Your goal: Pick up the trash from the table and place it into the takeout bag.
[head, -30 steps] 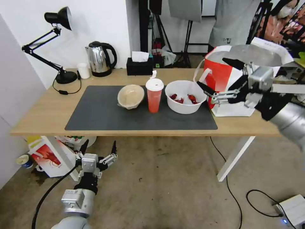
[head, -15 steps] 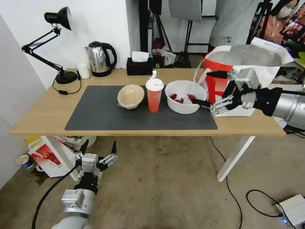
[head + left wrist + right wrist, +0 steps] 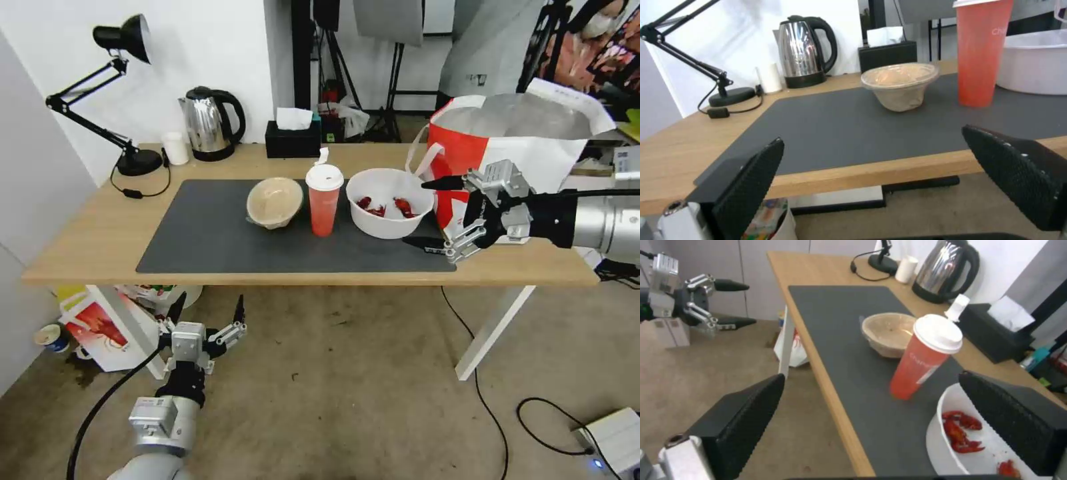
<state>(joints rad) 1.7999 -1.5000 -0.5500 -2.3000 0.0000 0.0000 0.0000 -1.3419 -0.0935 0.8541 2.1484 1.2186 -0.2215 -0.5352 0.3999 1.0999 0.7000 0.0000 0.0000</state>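
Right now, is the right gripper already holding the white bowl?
No. In the head view the right gripper is open beside the white bowl, its fingers not closed on the rim.

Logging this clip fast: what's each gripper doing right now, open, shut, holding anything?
Left gripper: open, empty, parked below the table edge.
Right gripper: open, empty, beside the white plastic bowl.

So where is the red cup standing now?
In the head view the red cup stands upright on the dark mat, mid-table, between the paper bowl on its left and the white bowl on its right.
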